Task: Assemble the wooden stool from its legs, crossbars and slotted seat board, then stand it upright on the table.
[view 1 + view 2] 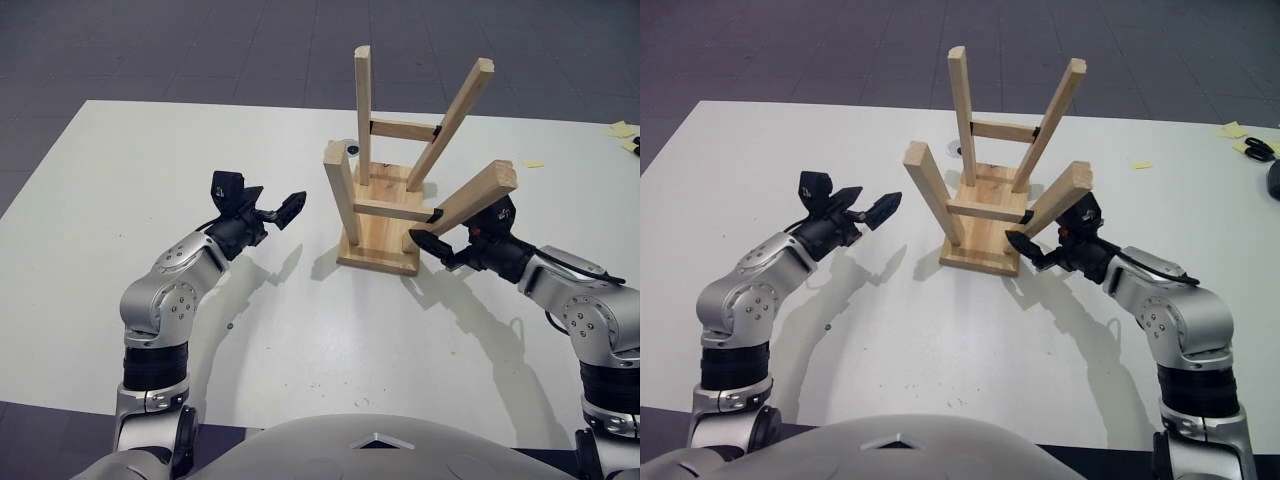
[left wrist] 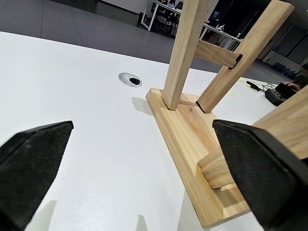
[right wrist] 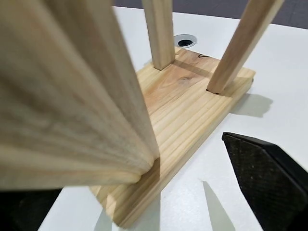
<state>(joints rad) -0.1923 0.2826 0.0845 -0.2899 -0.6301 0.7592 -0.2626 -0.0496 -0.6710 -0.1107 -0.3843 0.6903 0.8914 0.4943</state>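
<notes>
On the white table (image 1: 150,180), the stool (image 1: 400,190) sits inverted, seat board (image 1: 385,252) down, legs up. Left gripper (image 1: 268,205) spread wide, apart from stool on its left. Right gripper (image 1: 460,228) fingers apart, straddling the near-right leg (image 1: 478,192), unclamped.

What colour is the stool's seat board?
The rectangular seat board is pale yellowish wood with grain lines, clearest in the right wrist view.

No legible text, label, number or sign anywhere (yellow notes (image 1: 621,129) at the table (image 1: 140,200) edge too small to tell)
</notes>
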